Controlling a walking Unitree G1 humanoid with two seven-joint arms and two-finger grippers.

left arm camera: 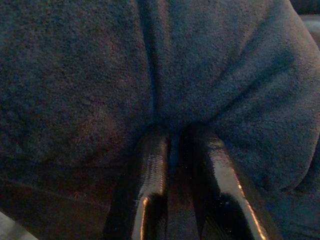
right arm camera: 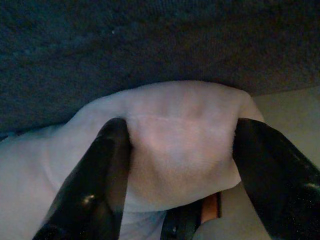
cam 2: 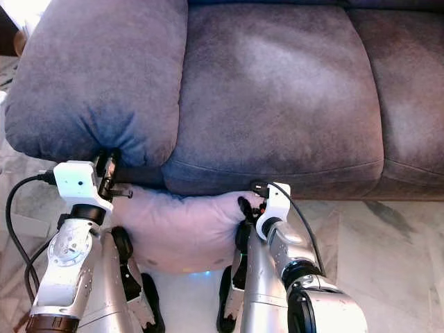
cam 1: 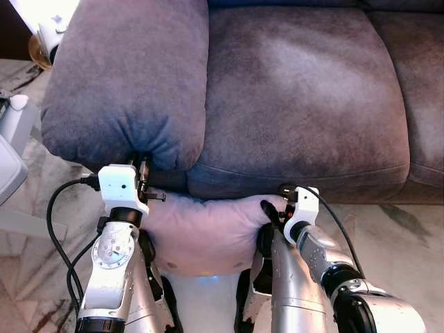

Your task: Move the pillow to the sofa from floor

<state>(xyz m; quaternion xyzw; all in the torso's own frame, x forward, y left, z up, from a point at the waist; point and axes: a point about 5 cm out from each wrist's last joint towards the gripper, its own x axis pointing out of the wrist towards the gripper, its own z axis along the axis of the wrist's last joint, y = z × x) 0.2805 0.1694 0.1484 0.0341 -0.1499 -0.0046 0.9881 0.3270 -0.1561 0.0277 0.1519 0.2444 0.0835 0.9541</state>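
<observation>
Pillow point(cam 1: 208, 232): pale pink, soft, plush-looking fabric, bulging and creased where it is squeezed. Long axis runs left to right across the head views, parallel to the front edge of the sofa point(cam 1: 298, 104). Its far edge is pressed against the sofa's front face, under the lip of the seat cushion point(cam 1: 305, 90); its near, lower part hangs over the light marble floor point(cam 1: 395, 236). Whether it touches the floor cannot be told. A small dark speck shows on its lower face.

Right pincer point(right arm camera: 182, 150): fingers point(right arm camera: 95, 170) spread wide, clamped on the right end of the pillow. In the right wrist view a fold of pink fabric fills the gap between the two black fingers, and the dark sofa fabric lies just beyond it. In the head views the pincer sits at the pillow's right end, just below the seat cushion edge.

Left pincer point(left arm camera: 172, 165): fingers point(left arm camera: 150, 180) almost together, a narrow gap between them, tips pushed into dark grey-blue sofa fabric. No pink fabric visible between them. In the head views the left wrist sits at the pillow's left end, directly under the padded armrest point(cam 1: 125, 76).

Sofa: dark grey, suede-like nap. Black cables point(cam 1: 59, 229) loop from the left wrist.
</observation>
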